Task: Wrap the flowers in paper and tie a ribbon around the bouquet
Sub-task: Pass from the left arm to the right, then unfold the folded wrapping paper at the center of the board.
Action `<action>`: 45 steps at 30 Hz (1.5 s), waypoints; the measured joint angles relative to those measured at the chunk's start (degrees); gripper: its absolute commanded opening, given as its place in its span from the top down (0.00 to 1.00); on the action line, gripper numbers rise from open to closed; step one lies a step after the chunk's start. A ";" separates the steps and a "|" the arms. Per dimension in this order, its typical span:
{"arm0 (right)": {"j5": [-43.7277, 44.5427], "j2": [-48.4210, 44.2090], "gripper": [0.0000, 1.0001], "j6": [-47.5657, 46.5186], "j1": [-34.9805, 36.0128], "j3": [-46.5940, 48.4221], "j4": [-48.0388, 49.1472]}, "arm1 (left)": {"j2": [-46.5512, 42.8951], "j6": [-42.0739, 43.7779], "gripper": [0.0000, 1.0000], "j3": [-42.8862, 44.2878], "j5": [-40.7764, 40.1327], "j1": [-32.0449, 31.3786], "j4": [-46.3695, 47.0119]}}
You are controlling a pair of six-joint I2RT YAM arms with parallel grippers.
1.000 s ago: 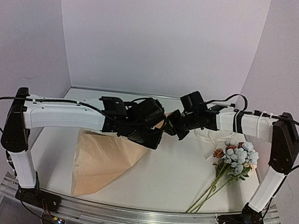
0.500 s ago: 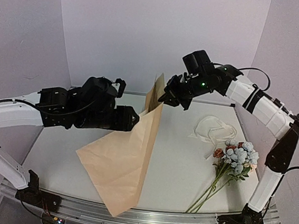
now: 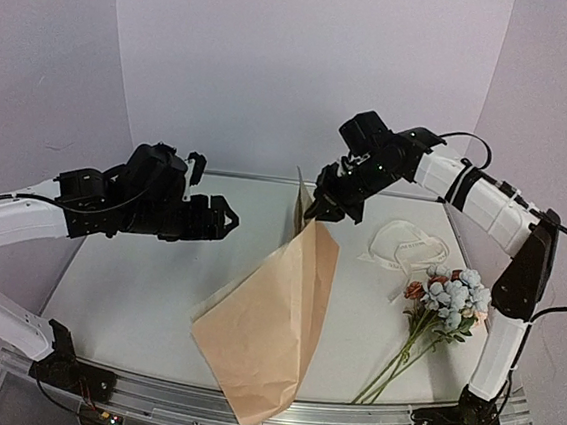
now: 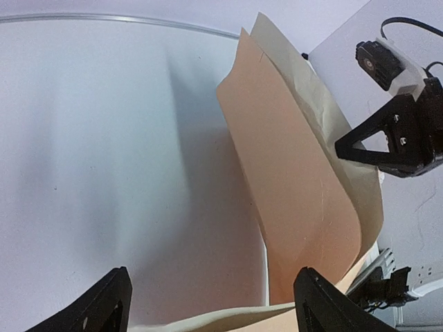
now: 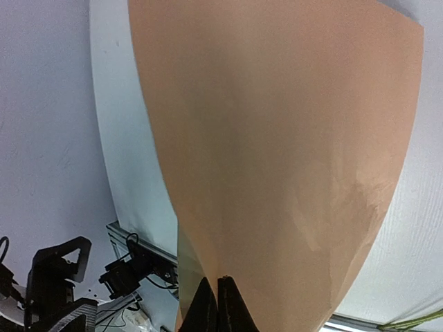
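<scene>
The tan kraft paper (image 3: 271, 322) hangs by its top corner from my right gripper (image 3: 311, 211), which is shut on it well above the table; its lower end reaches the table's front edge. In the right wrist view the fingertips (image 5: 205, 299) pinch the paper (image 5: 277, 138), which fills the middle of the frame. My left gripper (image 3: 225, 217) stands open to the left of the sheet, not touching it; in its wrist view the wide-apart fingers (image 4: 105, 310) frame bare table and the paper (image 4: 297, 187). The flowers (image 3: 448, 297) lie at the right. The ribbon (image 3: 406, 246) lies heaped behind them.
The tan sheet's reverse side is a paler grey-green. The flower stems (image 3: 389, 368) point toward the front rail (image 3: 344, 419). White walls close the table on the left, back and right.
My left gripper has opened, let go of the paper and drawn back to the left. The sheet now hangs from the right gripper alone and has swung lower and to the right.
</scene>
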 measured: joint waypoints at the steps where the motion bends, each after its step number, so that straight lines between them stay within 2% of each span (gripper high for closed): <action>1: -1.08 -0.47 1.00 -0.34 -1.32 -2.35 0.49 | 0.31 0.26 0.11 -0.75 1.75 0.76 0.66; 8: -8.84 -4.47 1.00 -0.96 -11.46 -18.16 5.92 | 7.73 4.69 0.10 -1.66 14.54 3.26 6.23; 12: -14.26 -8.68 1.00 -2.21 -14.29 -24.49 8.37 | 12.48 8.69 0.11 -0.47 20.31 3.80 7.44; 20: -24.11 -20.08 1.00 -6.28 -14.29 -35.02 12.60 | 22.99 14.75 0.13 7.39 24.44 7.54 7.13; 27: -27.89 -25.60 1.00 -9.40 -13.31 -39.69 13.81 | 28.91 22.58 0.13 8.50 39.70 10.69 9.12; 32: -28.25 -26.89 1.00 -11.53 -13.13 -40.49 13.17 | 34.14 23.87 0.21 11.32 49.39 10.28 10.57; 35: -28.20 -28.00 1.00 -12.94 -13.13 -41.36 12.43 | 36.87 23.64 0.26 11.61 50.78 10.19 10.65; 40: -27.06 -32.37 1.00 -15.95 -13.13 -45.15 9.82 | 37.84 21.36 0.29 9.49 47.30 10.19 10.60; 45: -23.55 -40.15 1.00 -18.39 -13.13 -53.46 6.22 | 37.37 19.05 0.23 4.54 43.18 10.11 10.42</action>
